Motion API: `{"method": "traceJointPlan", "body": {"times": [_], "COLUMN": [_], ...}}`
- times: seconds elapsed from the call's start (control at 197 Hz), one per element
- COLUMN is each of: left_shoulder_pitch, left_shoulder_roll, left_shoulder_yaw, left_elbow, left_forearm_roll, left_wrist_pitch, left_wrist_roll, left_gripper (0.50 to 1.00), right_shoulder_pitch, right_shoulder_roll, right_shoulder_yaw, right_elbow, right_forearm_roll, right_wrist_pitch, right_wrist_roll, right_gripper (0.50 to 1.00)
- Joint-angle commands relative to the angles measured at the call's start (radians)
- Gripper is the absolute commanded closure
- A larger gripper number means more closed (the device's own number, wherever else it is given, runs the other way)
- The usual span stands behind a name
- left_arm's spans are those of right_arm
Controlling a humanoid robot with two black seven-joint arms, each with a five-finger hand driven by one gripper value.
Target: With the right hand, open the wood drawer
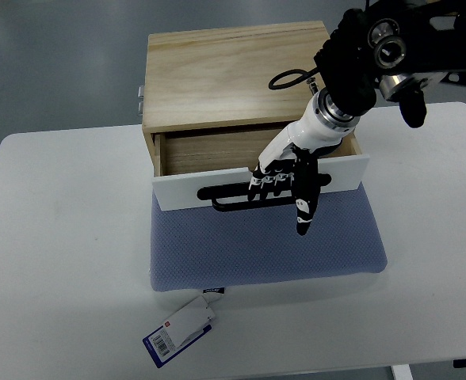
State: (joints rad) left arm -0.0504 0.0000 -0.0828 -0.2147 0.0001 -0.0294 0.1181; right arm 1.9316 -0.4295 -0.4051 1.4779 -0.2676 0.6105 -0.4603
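While the white table carries the whole setup, a blue-and-white tag lies nearest the camera, just in front of a blue mat. Behind the tag, the mat extends under the wood drawer, which sits partly pulled out of its box; the white drawer front overhangs the mat's far edge. The right hand rests on this front, with 4 fingers curled over the black handle, gripping it, and 1 digit pointing down toward the mat. Its arm enters from the upper right, above the box. A metal fitting shows at the box's left side.
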Motion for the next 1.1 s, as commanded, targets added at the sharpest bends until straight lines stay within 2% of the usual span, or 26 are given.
{"method": "traceJointPlan", "body": {"times": [0.0,0.376,0.61,0.655,0.706,0.711,0.828,0.95,1.062,1.097], "left_shoulder_pitch": [0.001,0.0,0.0,0.0,0.0,0.0,0.0,0.001,0.0,0.0], "left_shoulder_roll": [0.0,0.0,0.0,0.0,0.0,0.0,0.0,0.0,0.0,0.0], "left_shoulder_yaw": [0.0,0.0,0.0,0.0,0.0,0.0,0.002,0.005,0.006,0.006], "left_elbow": [0.0,0.0,0.0,0.0,0.0,0.0,0.0,0.0,0.0,0.0], "left_forearm_roll": [0.0,0.0,0.0,0.0,0.0,0.0,0.0,0.0,0.0,0.0], "left_wrist_pitch": [0.0,0.0,0.0,-0.001,-0.001,0.0,0.0,0.0,0.0,0.0], "left_wrist_roll": [0.0,0.0,0.0,0.0,0.0,0.0,0.0,0.0,0.0,0.0], "left_gripper": [0.5,0.5,0.5,0.5,0.5,0.5,0.5,0.5,0.5,0.5], "right_shoulder_pitch": [0.004,0.053,0.092,0.096,0.096,0.087,0.032,-0.132,-0.351,-0.352], "right_shoulder_roll": [-0.003,-0.022,-0.071,-0.106,-0.106,-0.121,-0.143,-0.153,-0.137,-0.137], "right_shoulder_yaw": [0.0,0.009,0.074,0.134,0.134,0.169,0.266,0.479,0.802,0.802], "right_elbow": [0.001,-0.001,-0.016,-0.062,-0.062,-0.103,-0.234,-0.419,-0.594,-0.594], "right_forearm_roll": [-0.001,0.001,0.007,0.016,0.016,0.018,0.021,0.022,0.021,0.021], "right_wrist_pitch": [-0.001,-0.011,-0.009,-0.012,-0.012,-0.012,-0.02,-0.057,-0.095,-0.095], "right_wrist_roll": [-0.003,-0.005,-0.005,0.0,0.0,0.003,0.008,0.017,0.077,0.077], "right_gripper": [0.554,0.554,0.554,0.554,0.554,0.554,0.554,0.554,0.554,0.554]}}
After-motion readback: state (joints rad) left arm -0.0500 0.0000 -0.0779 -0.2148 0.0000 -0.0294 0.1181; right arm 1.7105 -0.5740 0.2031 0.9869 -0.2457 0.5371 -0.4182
